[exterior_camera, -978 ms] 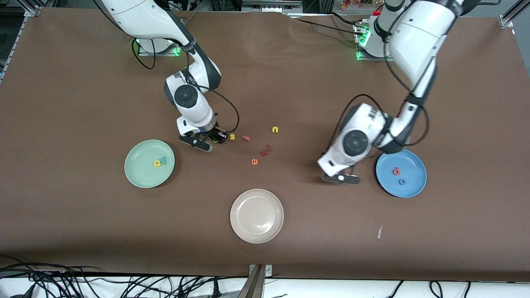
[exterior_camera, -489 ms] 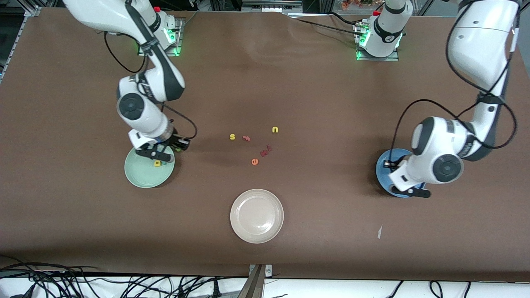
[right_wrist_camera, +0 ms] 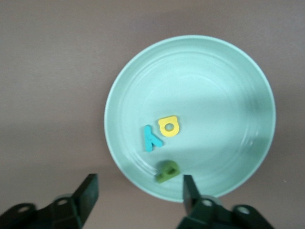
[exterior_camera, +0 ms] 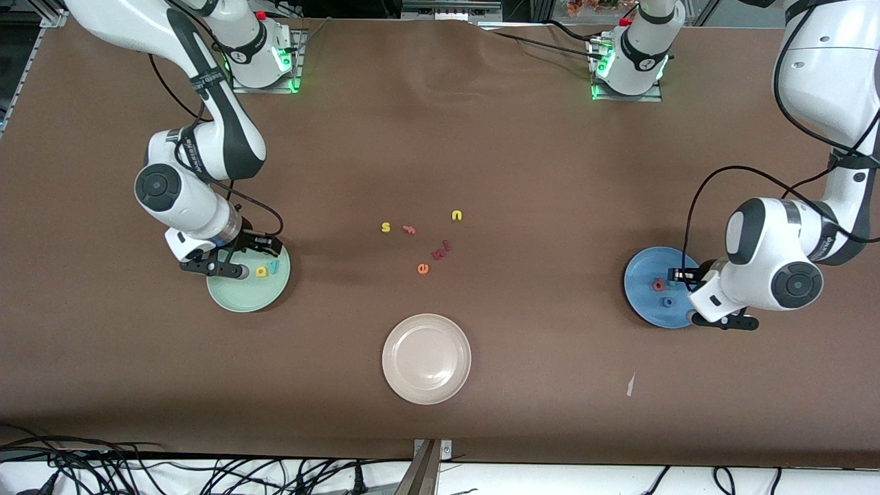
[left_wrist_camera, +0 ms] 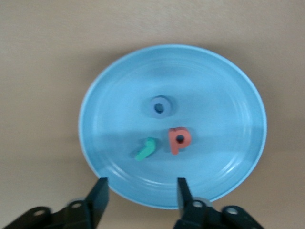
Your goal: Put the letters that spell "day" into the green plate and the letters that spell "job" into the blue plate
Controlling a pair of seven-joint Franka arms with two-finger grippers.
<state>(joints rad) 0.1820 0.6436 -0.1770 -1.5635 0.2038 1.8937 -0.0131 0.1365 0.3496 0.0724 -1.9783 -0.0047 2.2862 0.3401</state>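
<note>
The green plate [exterior_camera: 240,297] lies toward the right arm's end of the table. It holds the yellow a [right_wrist_camera: 168,126], the teal y [right_wrist_camera: 151,138] and the dark green d [right_wrist_camera: 167,171]. My right gripper [right_wrist_camera: 139,192] hangs open and empty over that plate's rim, by the d. The blue plate [exterior_camera: 643,302] lies toward the left arm's end. In it are the blue o [left_wrist_camera: 160,106], the salmon b [left_wrist_camera: 179,140] and the teal j [left_wrist_camera: 146,149]. My left gripper [left_wrist_camera: 141,188] is open over its rim, holding nothing.
Loose letters lie mid-table: a yellow s [exterior_camera: 386,227], a pink f [exterior_camera: 409,229], a yellow u [exterior_camera: 456,215], an orange e [exterior_camera: 423,269] and two dark red ones [exterior_camera: 440,251]. A beige plate [exterior_camera: 426,358] sits nearer the front camera. A paper scrap [exterior_camera: 630,385] lies near the blue plate.
The right gripper came from beside the s to the green plate and opened, leaving the green d there. The left gripper moved over the blue plate and opened; the teal j lies in it.
</note>
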